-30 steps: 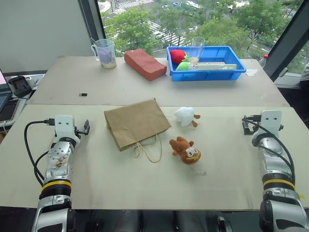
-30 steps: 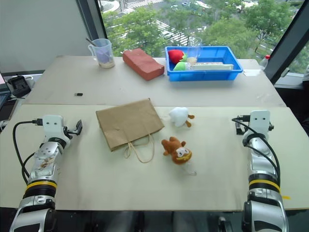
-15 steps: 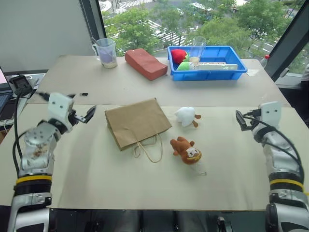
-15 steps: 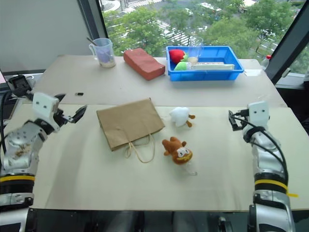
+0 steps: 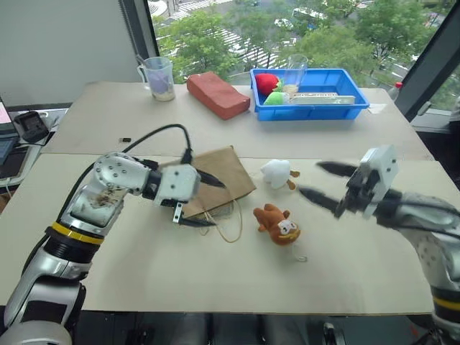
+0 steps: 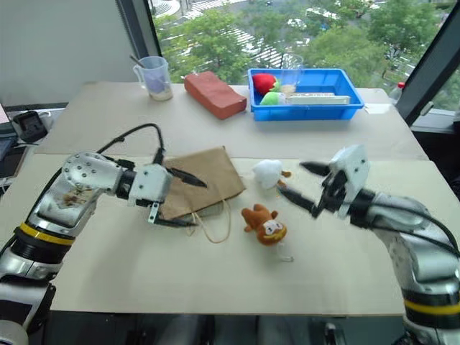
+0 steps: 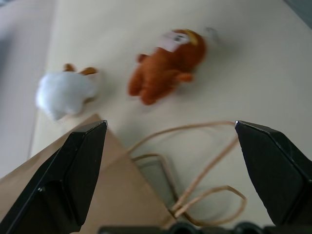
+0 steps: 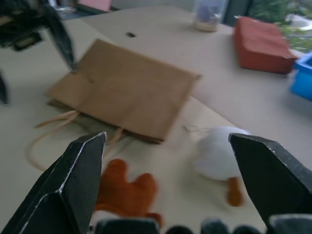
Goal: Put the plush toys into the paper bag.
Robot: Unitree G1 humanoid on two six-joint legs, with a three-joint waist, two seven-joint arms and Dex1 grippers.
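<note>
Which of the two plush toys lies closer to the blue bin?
The white plush toy, beside the paper bag's far corner. The brown monkey lies nearer the robot.

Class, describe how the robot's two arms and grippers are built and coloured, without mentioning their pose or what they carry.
Both arms are silver-grey metal with a yellow and black band near the forearm. Black cables loop along each arm. The left gripper and right gripper each have a white block-shaped body and two black, pointed fingers.

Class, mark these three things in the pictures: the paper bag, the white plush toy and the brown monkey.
paper bag (image 5: 228,172): left eye view, bare upper panel.
white plush toy (image 5: 275,172): left eye view, fluffy body.
brown monkey (image 6: 257,216): right eye view, brown body.
</note>
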